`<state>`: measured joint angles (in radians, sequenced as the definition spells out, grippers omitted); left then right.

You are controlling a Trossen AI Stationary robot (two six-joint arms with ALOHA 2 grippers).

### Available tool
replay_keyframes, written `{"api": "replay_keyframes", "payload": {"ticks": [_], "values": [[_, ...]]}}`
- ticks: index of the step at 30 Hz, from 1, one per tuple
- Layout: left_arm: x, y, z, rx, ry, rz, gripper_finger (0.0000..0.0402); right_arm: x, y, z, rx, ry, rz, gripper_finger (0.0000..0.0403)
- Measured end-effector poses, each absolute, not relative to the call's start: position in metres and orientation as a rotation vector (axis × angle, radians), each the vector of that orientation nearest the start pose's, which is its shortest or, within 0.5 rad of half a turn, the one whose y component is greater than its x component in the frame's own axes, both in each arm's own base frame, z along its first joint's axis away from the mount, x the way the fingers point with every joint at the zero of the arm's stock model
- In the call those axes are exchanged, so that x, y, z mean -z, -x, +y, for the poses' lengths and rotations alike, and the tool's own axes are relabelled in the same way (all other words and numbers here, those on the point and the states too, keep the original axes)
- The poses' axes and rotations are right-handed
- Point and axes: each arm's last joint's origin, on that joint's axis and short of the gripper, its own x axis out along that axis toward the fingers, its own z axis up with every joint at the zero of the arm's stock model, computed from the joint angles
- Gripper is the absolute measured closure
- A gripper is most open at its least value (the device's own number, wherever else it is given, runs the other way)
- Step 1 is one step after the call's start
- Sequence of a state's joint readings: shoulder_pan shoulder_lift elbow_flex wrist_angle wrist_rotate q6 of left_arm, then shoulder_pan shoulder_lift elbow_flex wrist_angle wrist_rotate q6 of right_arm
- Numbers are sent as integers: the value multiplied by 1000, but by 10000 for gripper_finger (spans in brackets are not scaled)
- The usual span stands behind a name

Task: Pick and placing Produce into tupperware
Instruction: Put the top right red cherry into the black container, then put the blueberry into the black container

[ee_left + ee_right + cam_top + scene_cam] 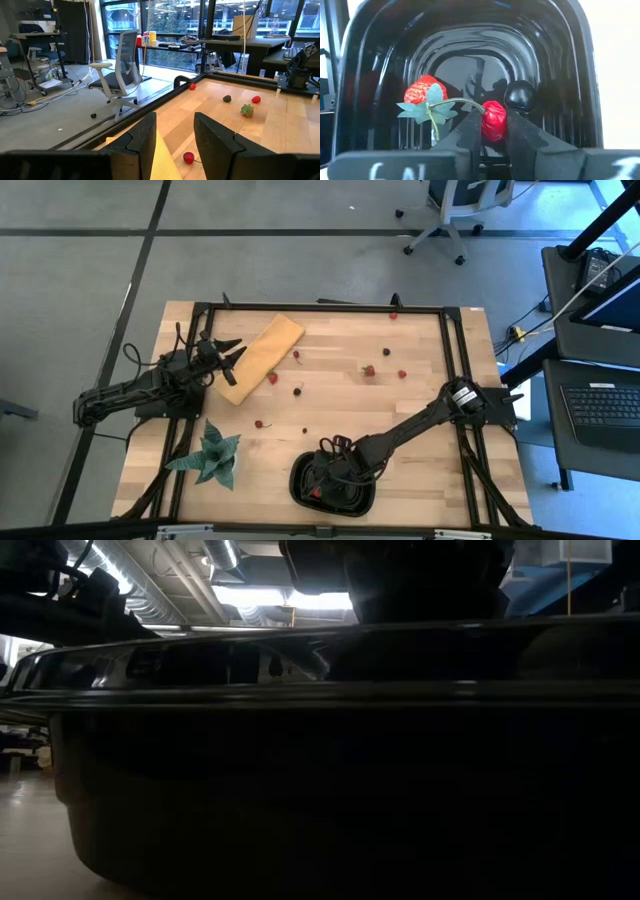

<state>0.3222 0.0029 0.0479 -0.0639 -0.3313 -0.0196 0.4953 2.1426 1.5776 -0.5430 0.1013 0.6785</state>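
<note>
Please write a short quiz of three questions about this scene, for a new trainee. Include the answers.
1. True or false: the right tool is over the black tray.
2. What does the right tool hold? A) a red fruit with a green stem B) a black berry C) nothing
3. Which things already lie in the tray?

Key:
1. True.
2. A: the red fruit is between its fingers.
3. A strawberry and a black berry. The left tool waits open beside the yellow-orange cloth.
</note>
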Motion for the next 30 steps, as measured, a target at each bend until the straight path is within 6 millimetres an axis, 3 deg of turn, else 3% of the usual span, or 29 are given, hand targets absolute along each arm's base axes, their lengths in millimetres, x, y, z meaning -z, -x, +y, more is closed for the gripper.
{"api": "replay_keyframes", "payload": {"ticks": [11,21,25,30], "values": [[-173,-85,38,-654,16,14,276,-159,-393,209,20,-276,1121,319],[-173,-85,38,-654,16,14,276,-159,-393,209,31,-295,1121,247],[-173,-85,38,-653,16,14,276,-173,-391,208,25,-336,1106,228],[-173,-85,38,-654,24,11,276,-210,-385,197,-5,-359,1043,222]]}}
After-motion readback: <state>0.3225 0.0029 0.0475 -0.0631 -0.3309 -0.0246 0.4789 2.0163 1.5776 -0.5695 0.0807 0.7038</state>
